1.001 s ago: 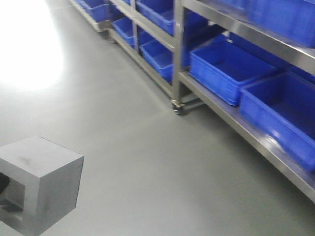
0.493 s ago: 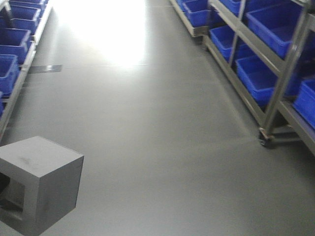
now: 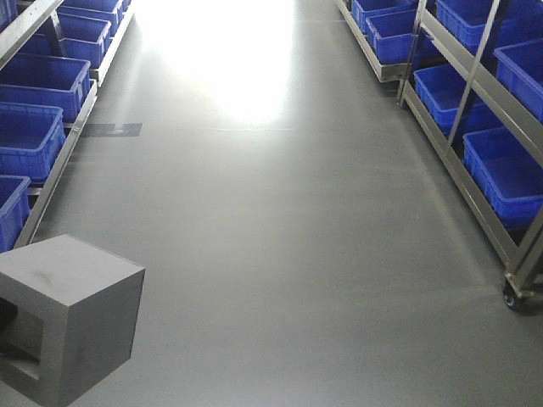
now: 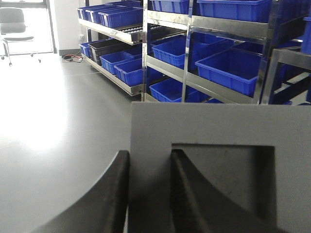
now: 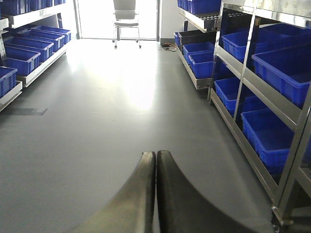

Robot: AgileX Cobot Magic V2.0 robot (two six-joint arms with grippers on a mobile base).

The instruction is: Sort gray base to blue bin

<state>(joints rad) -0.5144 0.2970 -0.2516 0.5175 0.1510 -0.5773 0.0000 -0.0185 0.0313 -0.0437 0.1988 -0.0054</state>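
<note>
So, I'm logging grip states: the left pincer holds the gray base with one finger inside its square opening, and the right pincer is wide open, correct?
No. The right pincer is shut, fingers pressed together on nothing, as the right wrist view shows. The rest stands: the left pincer holds the gray base with one finger inside its square opening.

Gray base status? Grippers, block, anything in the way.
Left gripper shut on gray base, one finger inside its opening, one outside. Right gripper shut, empty. Not binned yet. Aisle floor bare ahead; blue bins on racks both sides.
</note>
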